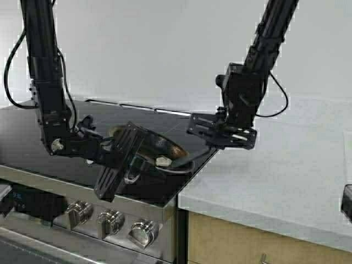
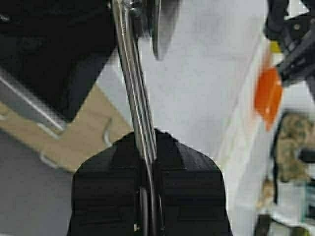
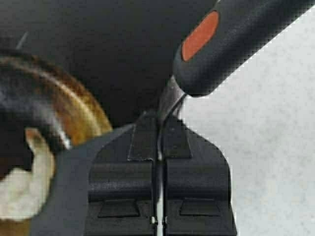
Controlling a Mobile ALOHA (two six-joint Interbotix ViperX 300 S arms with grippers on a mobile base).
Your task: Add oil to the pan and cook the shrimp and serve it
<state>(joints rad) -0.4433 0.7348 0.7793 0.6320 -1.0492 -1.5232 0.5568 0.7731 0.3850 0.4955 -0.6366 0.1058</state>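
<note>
The steel pan (image 1: 162, 147), brown-stained inside, is over the black stovetop's right front corner. My left gripper (image 1: 133, 159) is shut on the pan's steel handle (image 2: 140, 108). The pale curled shrimp (image 1: 163, 161) lies in the pan and also shows in the right wrist view (image 3: 22, 194). My right gripper (image 1: 213, 144) is beside the pan's right rim, shut on the thin metal shank of a dark grey spatula (image 3: 231, 44) with an orange spot. The spatula's blade (image 3: 64, 191) reaches into the pan (image 3: 78, 108) next to the shrimp. The oil dispenser is out of view.
The stove (image 1: 33, 132) has steel knobs (image 1: 110, 221) along its front. A white counter (image 1: 275, 181) runs to the right, over wooden cabinets (image 1: 247, 242). A black object (image 1: 347, 202) sits at the counter's right edge. An orange bowl (image 2: 268, 96) shows far off in the left wrist view.
</note>
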